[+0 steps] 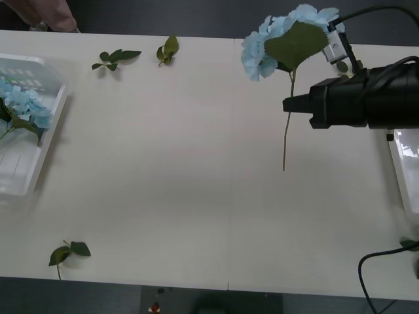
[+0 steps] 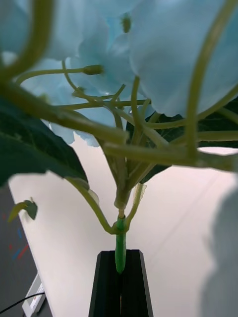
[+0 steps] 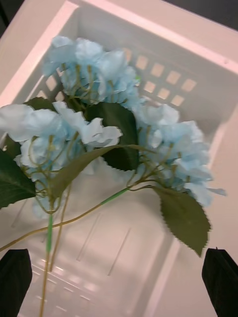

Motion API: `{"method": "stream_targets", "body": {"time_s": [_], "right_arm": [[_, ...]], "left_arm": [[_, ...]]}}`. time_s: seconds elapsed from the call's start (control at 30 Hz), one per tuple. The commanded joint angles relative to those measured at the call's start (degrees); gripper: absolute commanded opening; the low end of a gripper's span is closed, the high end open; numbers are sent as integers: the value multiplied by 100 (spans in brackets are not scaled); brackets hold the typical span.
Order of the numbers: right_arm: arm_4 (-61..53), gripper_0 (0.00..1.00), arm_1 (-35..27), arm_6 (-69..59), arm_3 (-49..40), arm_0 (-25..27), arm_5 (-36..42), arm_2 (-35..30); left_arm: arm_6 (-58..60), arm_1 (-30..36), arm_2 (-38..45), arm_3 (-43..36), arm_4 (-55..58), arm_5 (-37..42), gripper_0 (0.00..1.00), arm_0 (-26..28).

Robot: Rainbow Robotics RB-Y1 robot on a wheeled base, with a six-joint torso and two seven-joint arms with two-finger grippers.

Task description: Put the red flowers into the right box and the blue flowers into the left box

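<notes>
Right tool (image 2: 120, 282): clenched on a blue flower (image 1: 288, 39) stem, far right, above the worktop (image 1: 196, 196).
Left tool (image 3: 119, 282): released, over the left box (image 1: 46, 140) holding blue flowers (image 3: 99, 114).
Around: loose leaf sprigs (image 1: 116, 59) far and near left.

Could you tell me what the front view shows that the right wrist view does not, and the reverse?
Front view alone: the left box holding blue flowers, the right box at the table's edge, and loose leaf sprigs. Right wrist view alone: a close-up of the right gripper's black fingers shut on the stem. Both: the held blue flower above the table.
</notes>
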Motion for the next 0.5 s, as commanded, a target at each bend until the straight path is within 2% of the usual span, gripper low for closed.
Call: {"method": "stream_targets", "body": {"time_s": [0.03,0.23,0.5], "right_arm": [[-533,0,-248,447,520,-546,-31,-57],[-1087,0,-256,587,1346,-1232,-13,-100],[-1412,0,-221,236,1821,-1759,-13,-30]], "left_arm": [[148,233,179,-555,326,298,100,-79],[983,128,47,-1293,783,307,100,-79],[1554,-312,-49,-2365,1363,254,100,-79]]}}
